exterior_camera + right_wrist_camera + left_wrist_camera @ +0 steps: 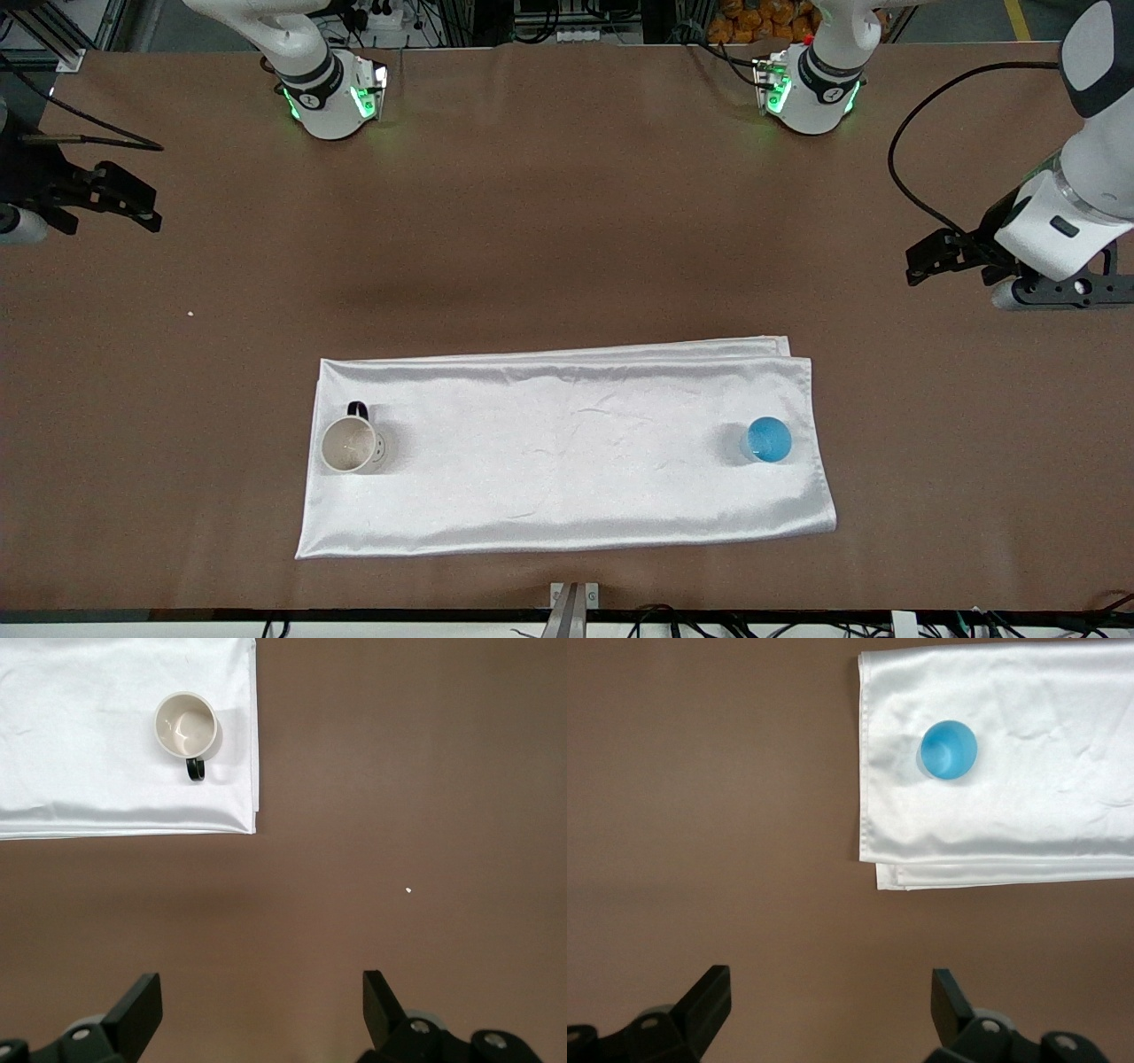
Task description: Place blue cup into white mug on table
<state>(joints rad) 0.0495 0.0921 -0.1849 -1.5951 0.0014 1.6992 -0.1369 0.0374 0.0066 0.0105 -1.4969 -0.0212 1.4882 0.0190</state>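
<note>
The blue cup point(768, 440) stands upright on a white cloth point(567, 461), toward the left arm's end; it also shows in the left wrist view point(949, 750). The white mug point(351, 444) with a black handle stands upright on the cloth's end toward the right arm, and shows in the right wrist view point(186, 725), empty. My left gripper point(921, 261) is open and empty over bare table point(567, 221), well apart from the cup point(831, 992). My right gripper point(142, 206) is open and empty over bare table, well apart from the mug point(262, 997).
The two arm bases point(332, 97) point(811, 89) stand along the table's edge farthest from the front camera. A small white speck point(190, 313) lies on the table toward the right arm's end. A metal bracket point(573, 602) sits at the edge nearest the front camera.
</note>
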